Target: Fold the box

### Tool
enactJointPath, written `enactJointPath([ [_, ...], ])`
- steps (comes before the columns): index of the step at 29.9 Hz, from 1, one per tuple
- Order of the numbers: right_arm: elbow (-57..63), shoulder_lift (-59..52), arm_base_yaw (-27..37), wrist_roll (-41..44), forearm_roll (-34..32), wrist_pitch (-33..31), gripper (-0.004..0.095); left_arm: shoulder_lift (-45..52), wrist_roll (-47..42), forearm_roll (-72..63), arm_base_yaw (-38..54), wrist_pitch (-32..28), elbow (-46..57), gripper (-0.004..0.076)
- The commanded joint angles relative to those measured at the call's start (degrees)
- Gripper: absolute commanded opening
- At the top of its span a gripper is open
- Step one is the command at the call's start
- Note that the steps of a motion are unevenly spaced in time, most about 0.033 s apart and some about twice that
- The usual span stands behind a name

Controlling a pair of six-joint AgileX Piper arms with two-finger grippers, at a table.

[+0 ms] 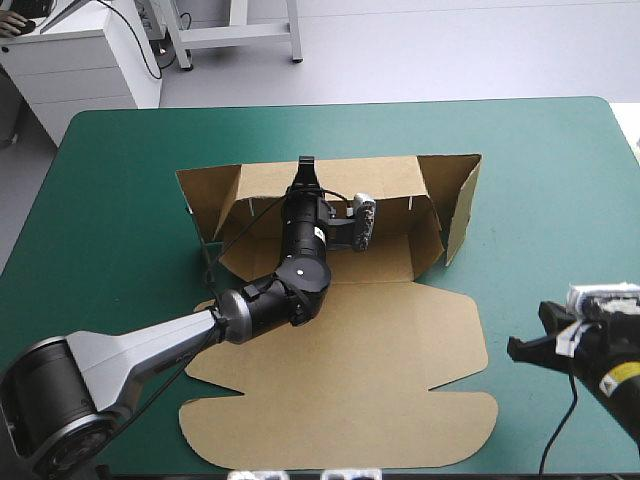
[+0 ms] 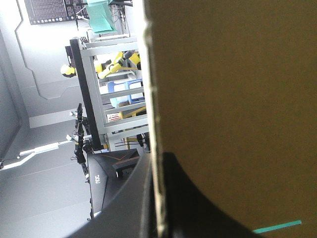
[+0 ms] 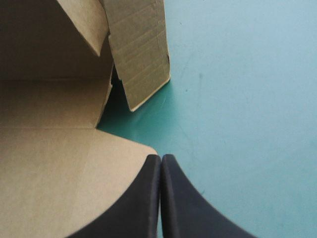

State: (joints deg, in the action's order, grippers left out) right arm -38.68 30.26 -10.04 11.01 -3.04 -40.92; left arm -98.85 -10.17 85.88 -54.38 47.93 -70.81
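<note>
Box [image 1: 340,350] sits mid-bench [image 1: 540,160], half formed. It's brown corrugated board with a matte face, and I can see rib lines on the raised flap in the right wrist view. On the far half the back wall [image 1: 380,180] stands upright with two thin slits cut in it. A side flap is raised at each end: the left flap [image 1: 210,200] and the right flap [image 1: 462,205], both angled outward. The near half lies flat on the teal-green cover as one wide panel with rounded corner tabs and V notches along its sides. Left end effector [image 1: 305,165] comes in from the near left over the box floor and is clamped on the top edge of the back wall. In the left wrist view the board's cut edge runs between the two black fingers, one on each side, and the plain brown face fills the right half of the view. Right end effector [image 1: 513,348] is clenched on nothing, its fingers meeting in a point. It is moving well above the bench just beside the right rounded corner of the flat panel. There's a small yellow label [image 1: 622,374] on the right arm and a white label [image 1: 319,233] on the left arm, both too small to read.
</note>
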Motion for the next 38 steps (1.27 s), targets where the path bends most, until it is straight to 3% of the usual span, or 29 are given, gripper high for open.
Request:
enactJointPath([
  [1,-9.12,9.84,0.23,-3.47,-0.93,5.30,-0.0019,2.29,-0.67,2.94,-0.25,1.32,-1.60,-0.0002],
  [13,-42.95,46.27,0.83,-8.50,-0.73,7.22,-0.0018,2.40,-0.67,2.94,-0.25,2.83,-1.60,-0.0002],
  [18,-57.87,60.14,4.23,-11.01,7.85,5.19,-0.0020,2.40,-1.32,2.84,-0.25,2.83,-1.60,-0.0002],
  [25,-73.37,75.36,10.14,-18.28,25.80,-5.03,-0.0020,2.40,-1.32,2.72,-0.25,2.83,-1.60,-0.0002],
  [28,-76.24,78.17,11.51,-21.26,30.64,-9.56,-0.0020,2.40,-1.32,2.72,-0.25,2.83,-1.60,-0.0002],
  [38,-76.13,78.05,11.78,-26.92,32.53,-22.18,-0.0020,2.40,-1.32,2.72,-0.25,2.83,-1.60,-0.0002],
])
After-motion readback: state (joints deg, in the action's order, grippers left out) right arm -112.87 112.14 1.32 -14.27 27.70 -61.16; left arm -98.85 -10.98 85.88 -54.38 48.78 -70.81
